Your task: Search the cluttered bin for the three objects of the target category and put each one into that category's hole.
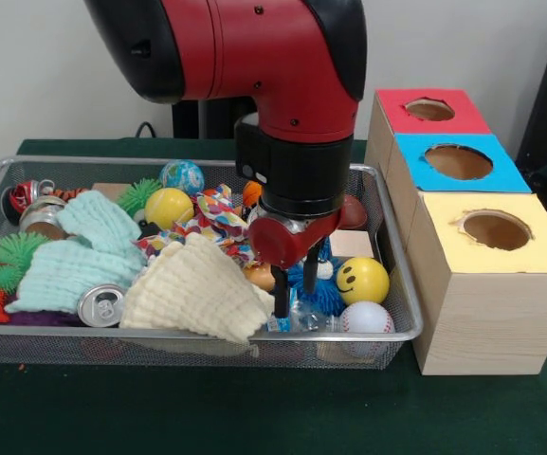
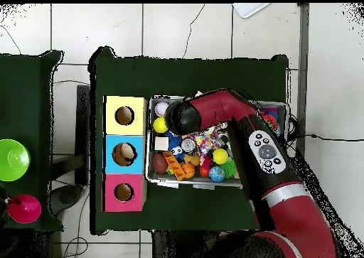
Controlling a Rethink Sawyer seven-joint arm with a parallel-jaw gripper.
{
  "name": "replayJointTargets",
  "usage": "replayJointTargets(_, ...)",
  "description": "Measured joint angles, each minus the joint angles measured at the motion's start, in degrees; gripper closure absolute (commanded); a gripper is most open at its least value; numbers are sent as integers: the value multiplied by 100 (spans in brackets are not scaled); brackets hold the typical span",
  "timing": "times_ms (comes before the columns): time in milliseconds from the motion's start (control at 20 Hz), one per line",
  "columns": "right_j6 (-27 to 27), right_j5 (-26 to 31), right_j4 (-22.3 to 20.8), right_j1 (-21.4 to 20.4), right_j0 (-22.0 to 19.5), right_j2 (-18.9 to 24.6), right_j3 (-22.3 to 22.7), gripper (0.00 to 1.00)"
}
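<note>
My gripper (image 1: 301,298) reaches down into the right part of the wire bin (image 1: 159,335), open, fingers apart. One finger (image 1: 281,296) stands beside the cream cloth (image 1: 197,292); the other is in front of a blue spiky ball (image 1: 328,296). A clear plastic bottle (image 1: 303,320) lies under the fingertips. A yellow smiley ball (image 1: 362,280) and a baseball (image 1: 366,318) sit just right of the gripper. The wooden box at the right has a red hole (image 1: 429,109), a blue hole (image 1: 458,161) and a yellow hole (image 1: 496,229). In the overhead view the arm (image 2: 213,109) hides the gripper.
The bin also holds a mint cloth (image 1: 79,248), cans (image 1: 100,305), a yellow-green ball (image 1: 169,207), a blue globe ball (image 1: 182,176), spiky balls (image 1: 8,258) and a rope toy (image 1: 218,218). A green bowl (image 2: 13,159) and a pink bowl (image 2: 23,208) stand on the side table.
</note>
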Motion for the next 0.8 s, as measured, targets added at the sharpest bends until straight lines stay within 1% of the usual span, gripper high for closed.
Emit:
replayJointTargets(500, 0, -441, -264, 153, 61, 1, 6, 0)
replayJointTargets(800, 0, -548, -311, 179, 67, -5, 10, 0)
